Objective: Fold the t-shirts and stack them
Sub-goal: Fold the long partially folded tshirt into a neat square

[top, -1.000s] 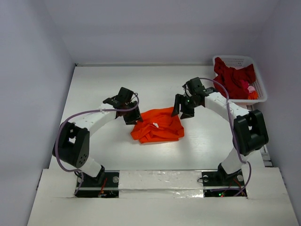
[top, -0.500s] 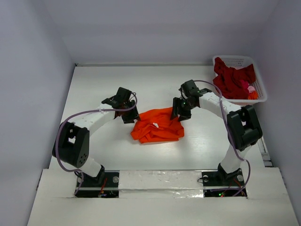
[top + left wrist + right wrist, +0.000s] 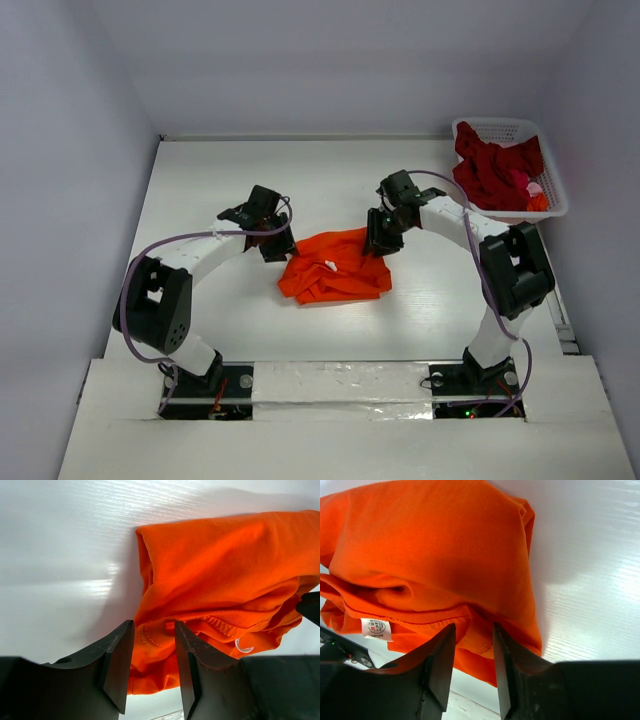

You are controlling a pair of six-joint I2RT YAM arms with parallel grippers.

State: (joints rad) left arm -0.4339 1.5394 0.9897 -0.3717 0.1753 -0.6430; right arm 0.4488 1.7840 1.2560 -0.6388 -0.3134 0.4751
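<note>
1. Presently, the left gripper [image 3: 153, 628] stands at the edge of the orange t-shirt [image 3: 335, 265] that faces away from the basket [image 3: 497, 123]. Its jaws are parted to a narrow gap and straddle a stitched hem [image 3: 150, 636]. Cloth shows in the gap, but no pad is seen pressing it. Judged not yet gripping.
2. The orange t-shirt lies in a rumpled heap on the table [image 3: 220, 170], well to the left of the basket and nearer the arm bases than the basket is. Several layers are lapped over one another, and a white neck label [image 3: 376, 628] shows on top. Judged unfolded for the task's purposes.
3. Handling, as a judgement: the cloth looks light, soft and limp. It will not hold a shape, will drape when lifted, and a pinch could catch more than one layer. The hemmed edges are the thicker, surer hold, one on the side toward the basket and one on the side away, so the garment can be lifted and spread.
4. The right gripper [image 3: 473, 627] stands at the heap's edge on the basket side. Its jaws show a like narrow gap, with a hem lying between them and no clamping visible.
5. The basket holds a dark red t-shirt [image 3: 495, 165], with a pink t-shirt [image 3: 522, 182] bunched against it. Both await folding.
</note>
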